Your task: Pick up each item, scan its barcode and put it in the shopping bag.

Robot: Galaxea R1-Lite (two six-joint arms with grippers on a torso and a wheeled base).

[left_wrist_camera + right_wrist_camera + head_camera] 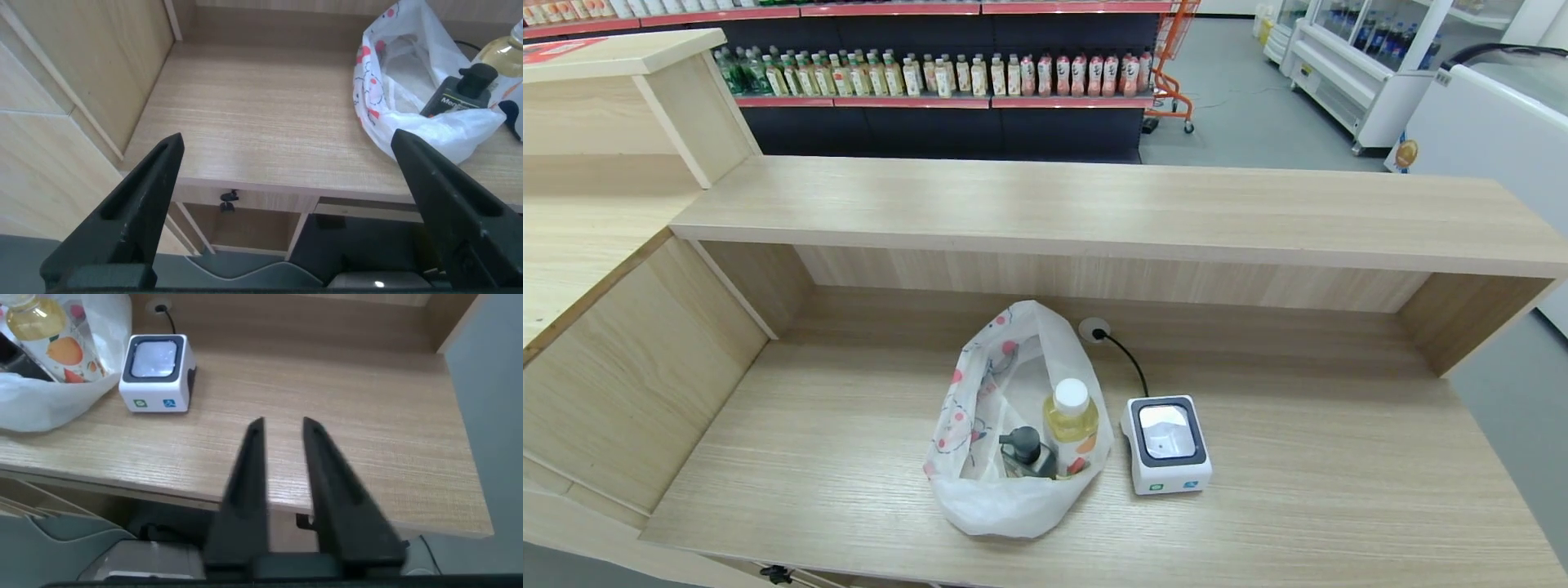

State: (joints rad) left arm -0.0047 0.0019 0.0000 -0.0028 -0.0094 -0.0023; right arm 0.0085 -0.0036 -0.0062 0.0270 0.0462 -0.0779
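Both bottles stand upright in the thin, crinkly shopping bag point(980, 498): a clear yellow juice bottle point(1070, 418) and a dark pump bottle point(1024, 454), with the boxy glass-topped scanner point(1166, 445) just beside the bag. The left gripper point(288, 143), spread wide and empty, looks nearer the bag. The right gripper point(283, 425), a narrow slot apart, sits beyond the scanner.

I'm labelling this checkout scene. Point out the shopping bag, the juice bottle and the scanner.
shopping bag point(1001, 508), head view, on its white front wall, low down.
juice bottle point(1071, 395), head view, on its white cap.
scanner point(1165, 429), head view, on the glass window on top.
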